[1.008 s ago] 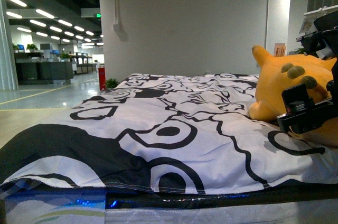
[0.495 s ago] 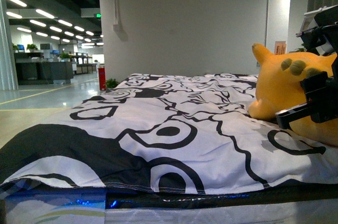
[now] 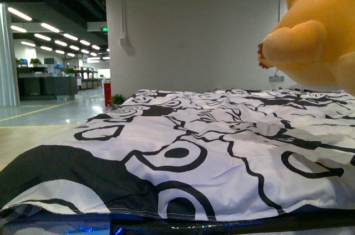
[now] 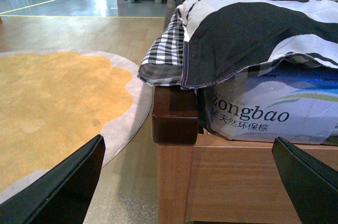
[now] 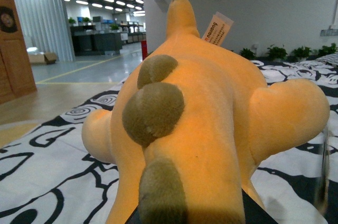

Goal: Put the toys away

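The plush animal [image 3: 316, 30] hangs in the air above the far right part of the bed, clear of the black-and-white duvet [image 3: 183, 135], with one rounded paw pointing toward the white wall [image 3: 194, 24]. In the right wrist view the toy fills most of the picture, very close to the camera: its yellow-orange body, olive-tan back spines [image 5: 153, 110], pointed tail and a white sewn-in tag [image 5: 217, 27] with orange print. The right end effector [image 5: 193, 220] has hold of the toy from its back side. Only dark slivers of it show on either side of the plush body, so how far the jaws stand apart cannot be read. The left end effector [image 4: 187, 147] is low beside the corner of the bed, its two dark fingers [image 4: 68, 182] spread wide with nothing between them. Ahead of it are the wooden bed frame [image 4: 237, 187], a dark corner post [image 4: 174, 115], a plastic-wrapped mattress [image 4: 264, 113] printed "zongbao", and a checked sheet [image 4: 163, 60] hanging under the duvet's edge. A round yellow rug [image 4: 53, 102] lies on the floor beside the bed.
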